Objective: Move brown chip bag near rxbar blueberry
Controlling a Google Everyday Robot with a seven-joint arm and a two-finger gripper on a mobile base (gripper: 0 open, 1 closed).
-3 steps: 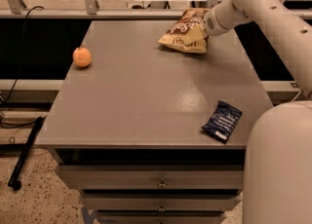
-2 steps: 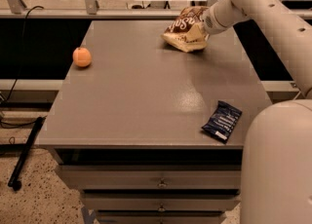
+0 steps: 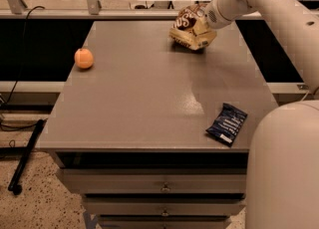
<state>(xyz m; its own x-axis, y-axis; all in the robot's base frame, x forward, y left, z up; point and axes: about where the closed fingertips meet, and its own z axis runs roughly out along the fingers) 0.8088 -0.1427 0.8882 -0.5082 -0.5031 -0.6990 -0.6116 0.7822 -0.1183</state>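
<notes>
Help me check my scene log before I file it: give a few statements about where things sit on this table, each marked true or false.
1. The brown chip bag is at the far side of the table, and the gripper is right at it. True.
2. The rxbar blueberry lies right next to the chip bag. False: it lies near the front right edge, well apart from the bag.
3. The orange fruit sits on the left part of the tabletop. True.
4. The bar rests inside an open drawer. False: it is on the tabletop, and the drawers below are shut.
</notes>
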